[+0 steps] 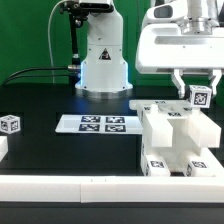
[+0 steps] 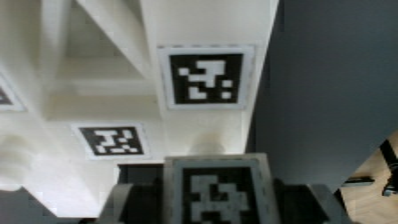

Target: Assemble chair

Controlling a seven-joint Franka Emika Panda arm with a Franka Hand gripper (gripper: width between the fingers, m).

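Observation:
The part-built chair [image 1: 172, 138] of chunky white tagged blocks stands at the exterior view's right, near the table's front edge. My gripper [image 1: 198, 96] hangs just above its back right part and is shut on a small white tagged chair piece [image 1: 199, 98]. In the wrist view the gripper [image 2: 217, 203] holds that tagged piece [image 2: 217, 193] between dark fingers [image 2: 139, 198]. Beneath it are white chair blocks [image 2: 107, 90] carrying at least three tags. Where the held piece meets the chair is hidden.
The marker board [image 1: 97, 123] lies flat mid-table. A small tagged white cube [image 1: 10, 124] sits at the exterior view's left, with another white part [image 1: 3, 146] at the frame edge. The white domed robot base [image 1: 103, 60] stands behind, with a cable trailing left.

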